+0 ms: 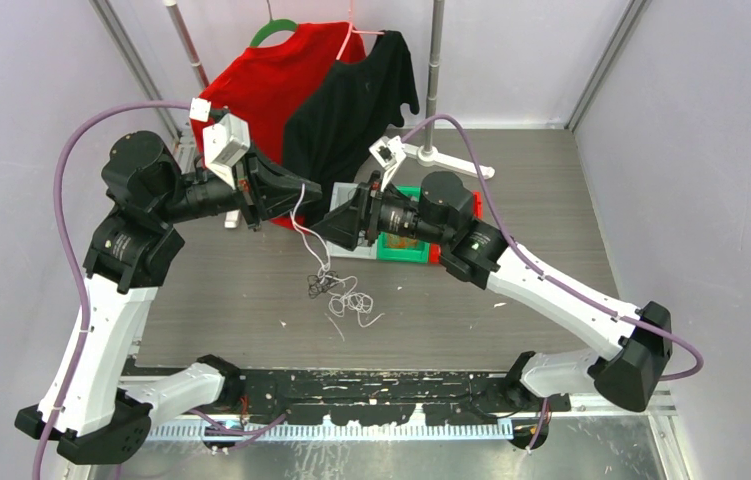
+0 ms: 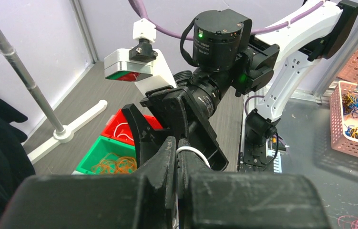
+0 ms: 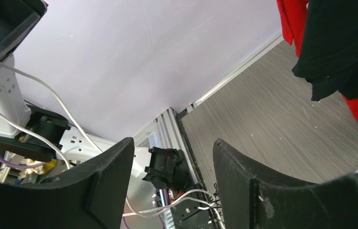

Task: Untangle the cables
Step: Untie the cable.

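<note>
Top external view: the cables (image 1: 339,292) lie as a loose knot of white and black cord on the worktop (image 1: 551,220), about midway across it and nearer the bins than the arms' bases. One white cord (image 1: 298,215) climbs out of the knot to the left jaws, which are clamped fully shut on it. The left wrist view shows a loop of that cord (image 2: 193,153) pinched between the fingertips. The right jaws face them from just beside, partly open with nothing between them. In the right wrist view white strands (image 3: 167,206) run past below the gap, not through it.

The main risk, as I judge it, is that a further lift by the left arm (image 1: 141,215) drags the whole knot up or cinches it instead of freeing one strand. The cord is thin, so it could also slip from the pinch, or the right jaws could close on air or on the wrong strand. With both sets of jaws this near each other, a small sideways error would knock them together.

The green bin (image 1: 401,247) and red bin (image 1: 475,205) sit right under the right wrist, and a red shirt (image 1: 271,80) and a black shirt (image 1: 351,110) hang behind. Bare worktop lies in front of the knot and to both sides.
</note>
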{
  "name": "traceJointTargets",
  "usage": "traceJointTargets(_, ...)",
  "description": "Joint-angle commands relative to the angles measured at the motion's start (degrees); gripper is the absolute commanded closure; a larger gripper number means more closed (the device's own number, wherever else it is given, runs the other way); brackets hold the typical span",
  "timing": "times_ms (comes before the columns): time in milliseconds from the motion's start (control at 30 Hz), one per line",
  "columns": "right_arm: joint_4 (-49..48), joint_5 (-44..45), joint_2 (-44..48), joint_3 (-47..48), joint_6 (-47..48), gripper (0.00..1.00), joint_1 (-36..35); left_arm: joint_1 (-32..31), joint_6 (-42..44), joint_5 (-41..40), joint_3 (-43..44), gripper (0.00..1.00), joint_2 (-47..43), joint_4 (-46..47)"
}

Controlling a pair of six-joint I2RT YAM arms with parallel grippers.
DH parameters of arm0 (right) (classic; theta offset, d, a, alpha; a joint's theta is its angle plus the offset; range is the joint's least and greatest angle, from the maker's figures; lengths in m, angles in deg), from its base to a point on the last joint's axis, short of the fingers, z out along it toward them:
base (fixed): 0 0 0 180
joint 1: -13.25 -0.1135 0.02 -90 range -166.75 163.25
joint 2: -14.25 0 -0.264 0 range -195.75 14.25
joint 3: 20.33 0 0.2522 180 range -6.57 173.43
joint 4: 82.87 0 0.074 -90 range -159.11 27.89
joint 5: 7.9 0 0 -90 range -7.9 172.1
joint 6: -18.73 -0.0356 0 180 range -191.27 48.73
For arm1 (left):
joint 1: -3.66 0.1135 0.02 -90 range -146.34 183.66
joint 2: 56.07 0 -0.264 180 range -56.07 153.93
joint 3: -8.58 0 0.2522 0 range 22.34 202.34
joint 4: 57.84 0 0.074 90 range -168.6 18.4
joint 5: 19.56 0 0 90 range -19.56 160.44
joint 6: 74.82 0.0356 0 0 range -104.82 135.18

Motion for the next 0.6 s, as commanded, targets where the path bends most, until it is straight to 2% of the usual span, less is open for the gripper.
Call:
traceJointTargets(0,-5.54,-0.47,0.56,1.53,-1.94,0.33,-0.4,-0.28,0.49,0.68,0.13,1.0,-0.71,1.29)
traceJointTargets(200,-0.95,5.56,5.71,1.4,2.05,0.34,-0.12,-0.38,1.1,0.53,-0.53,1.0,-1.09,1.24)
traceJointTargets(567,-3.1,-0.09,5.23,-0.39,-1.63,0.34,-1.13,-0.49,1.58,-0.39,-0.29,1.0,-0.77,1.29)
